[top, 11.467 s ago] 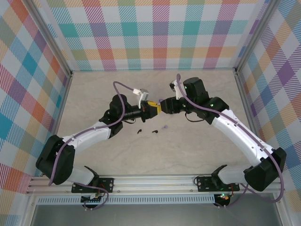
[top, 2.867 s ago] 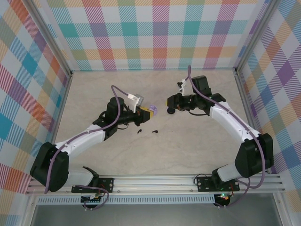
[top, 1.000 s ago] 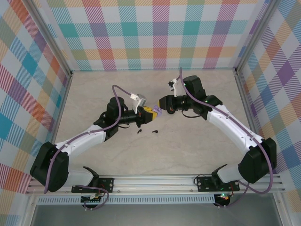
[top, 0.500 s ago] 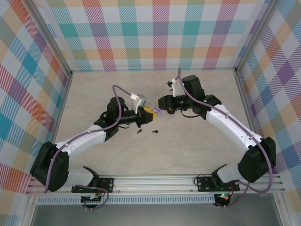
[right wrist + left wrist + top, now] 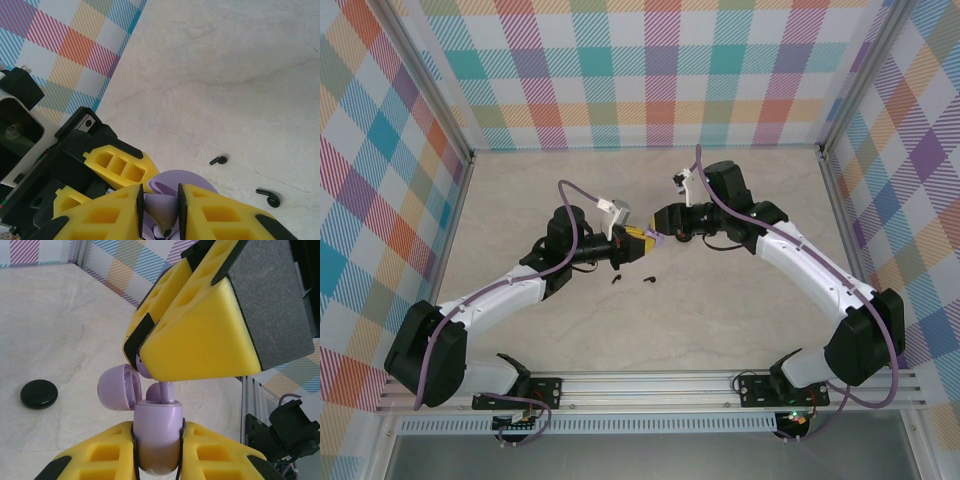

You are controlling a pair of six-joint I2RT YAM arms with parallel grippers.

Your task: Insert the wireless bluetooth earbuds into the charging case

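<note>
Right arm closer, black earbuds below

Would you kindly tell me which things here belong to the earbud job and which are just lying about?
Job: lilac charging case, in the left end effector; lilac earbud, in the right end effector; two black earbuds on the table.
Lying about: black round disc on the table, possibly another case.
</note>
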